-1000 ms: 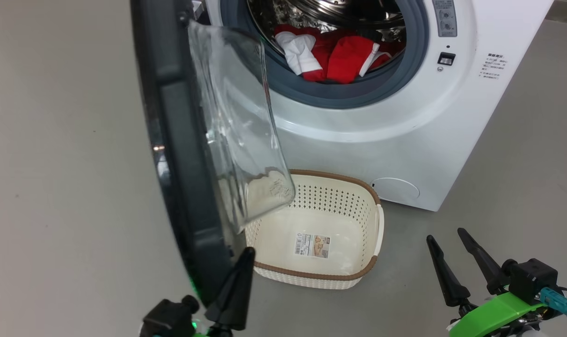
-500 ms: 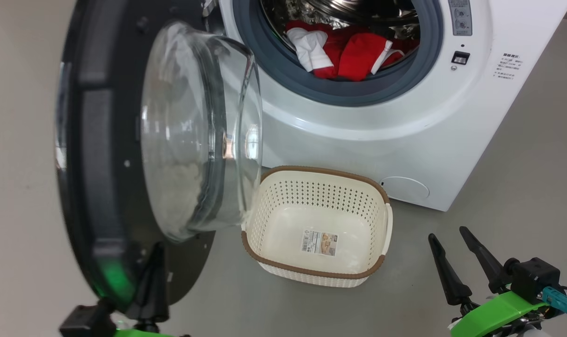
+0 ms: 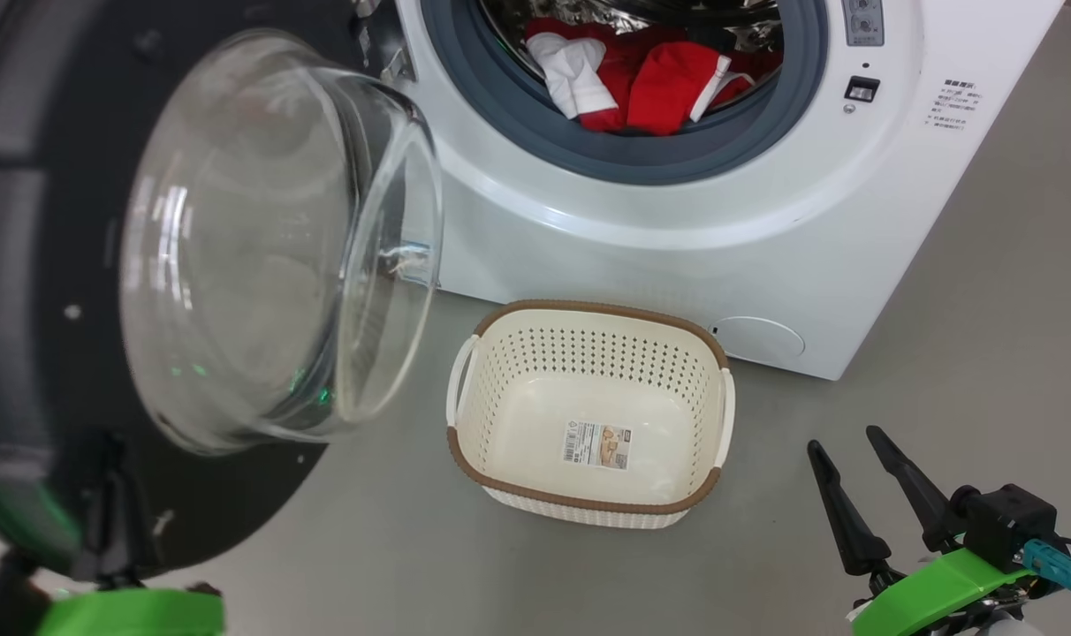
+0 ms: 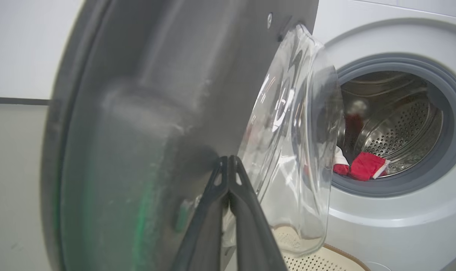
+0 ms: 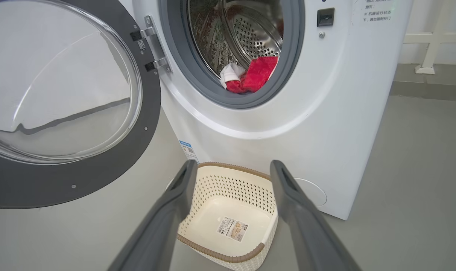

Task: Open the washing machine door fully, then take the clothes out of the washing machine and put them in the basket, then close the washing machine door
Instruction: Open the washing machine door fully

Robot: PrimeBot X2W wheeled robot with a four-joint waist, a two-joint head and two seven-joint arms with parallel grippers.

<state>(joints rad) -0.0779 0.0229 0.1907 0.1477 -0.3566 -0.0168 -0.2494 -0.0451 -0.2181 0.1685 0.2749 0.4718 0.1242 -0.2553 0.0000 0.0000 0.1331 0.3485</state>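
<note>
Compared to a second ago the washing machine door (image 3: 235,265) has swung way wider. It was edge-on and hiding the basket's left corner; now its inner face and glass bowl point at the head camera. The left gripper (image 4: 228,165) has gone left with it, fingers pinched together with nothing between them, tips right up against the door's dark inner face. The right gripper (image 3: 840,440) hasn't budged, near right, fingers spread and empty.

The clothes (image 3: 641,84) are still a red and white heap at the front of the drum of the washing machine (image 3: 677,265). The basket (image 3: 580,505) sits empty on the floor just in front of it, now in plain view.

The floor (image 3: 986,309) is smooth plain grey. Behind is a white wall (image 5: 431,19) with a white rail (image 5: 435,41) on the far right.
</note>
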